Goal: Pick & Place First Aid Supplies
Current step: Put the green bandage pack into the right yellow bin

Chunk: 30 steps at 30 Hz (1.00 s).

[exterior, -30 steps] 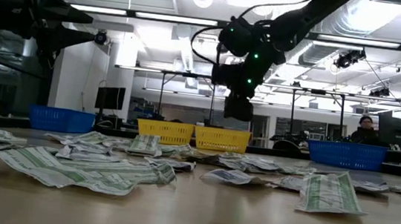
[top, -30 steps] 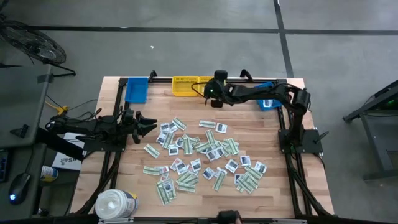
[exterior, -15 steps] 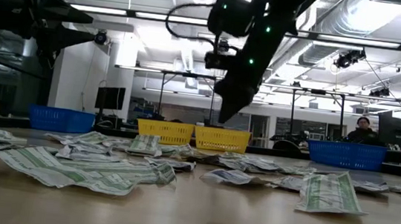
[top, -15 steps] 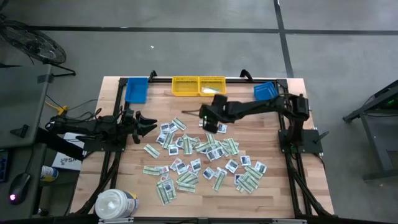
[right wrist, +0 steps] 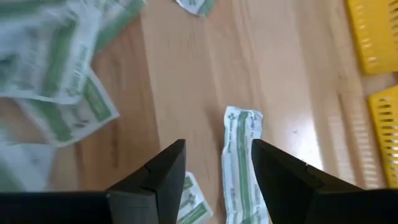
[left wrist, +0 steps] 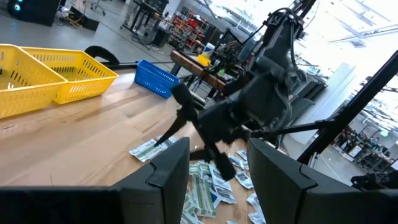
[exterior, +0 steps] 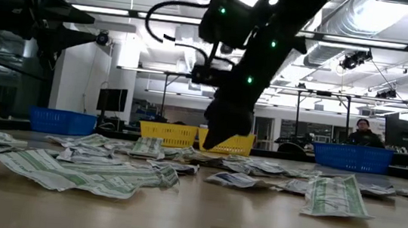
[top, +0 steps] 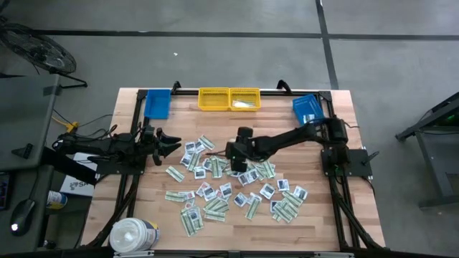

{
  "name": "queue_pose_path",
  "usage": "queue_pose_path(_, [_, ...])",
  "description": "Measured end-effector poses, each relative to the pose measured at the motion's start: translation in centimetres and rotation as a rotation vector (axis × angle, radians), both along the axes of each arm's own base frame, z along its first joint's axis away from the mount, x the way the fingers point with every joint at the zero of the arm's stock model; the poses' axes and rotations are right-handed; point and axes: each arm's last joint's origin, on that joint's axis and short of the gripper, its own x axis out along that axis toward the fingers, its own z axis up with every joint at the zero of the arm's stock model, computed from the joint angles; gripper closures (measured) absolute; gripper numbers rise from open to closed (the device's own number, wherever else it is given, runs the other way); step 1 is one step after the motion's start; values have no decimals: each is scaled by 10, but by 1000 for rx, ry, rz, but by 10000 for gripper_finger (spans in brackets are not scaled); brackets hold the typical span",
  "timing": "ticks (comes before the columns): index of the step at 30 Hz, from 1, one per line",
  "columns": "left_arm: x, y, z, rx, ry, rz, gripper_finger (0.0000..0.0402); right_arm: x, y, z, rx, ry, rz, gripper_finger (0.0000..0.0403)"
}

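Your right gripper point(right wrist: 214, 180) hangs over the far edge of the packet pile, fingers apart, nothing between them. Directly ahead of the tips lies one long green-white strip point(right wrist: 239, 163) on bare wood, clear of its neighbours. In the right wrist view its long axis runs roughly along the line the fingers point, so the jaws would straddle its narrow width, not its length. That's the relation that counts, I'd say: strip sits off-centre, nearer one finger than the other, so you prob. need a small sideways nudge before you drop.

The rest of the packets point(top: 237, 183) are spread across the table's middle and near side. The yellow bins point(top: 229, 99) stand at the far edge, blue bins point(top: 157, 102) at the far corners.

The left gripper point(top: 169, 141) waits at the left of the pile, fingers apart, empty. The right arm is far nearer the strip, so that's your arm for the pick.
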Motion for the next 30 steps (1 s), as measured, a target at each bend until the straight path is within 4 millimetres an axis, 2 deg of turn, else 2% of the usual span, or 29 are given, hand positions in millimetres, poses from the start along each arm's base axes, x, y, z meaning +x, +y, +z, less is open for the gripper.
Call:
queue_pose_path(11, [0,0,0,0,0,0,240,8,2,-21,-88,1,-1,230])
queue_pose_path(21, [0,0,0,0,0,0,240,8,-11,-26,-150,37,-22,230])
queue_pose_path(30, [0,0,0,0,0,0,240,8,-23,-30,-135,62,-11,248])
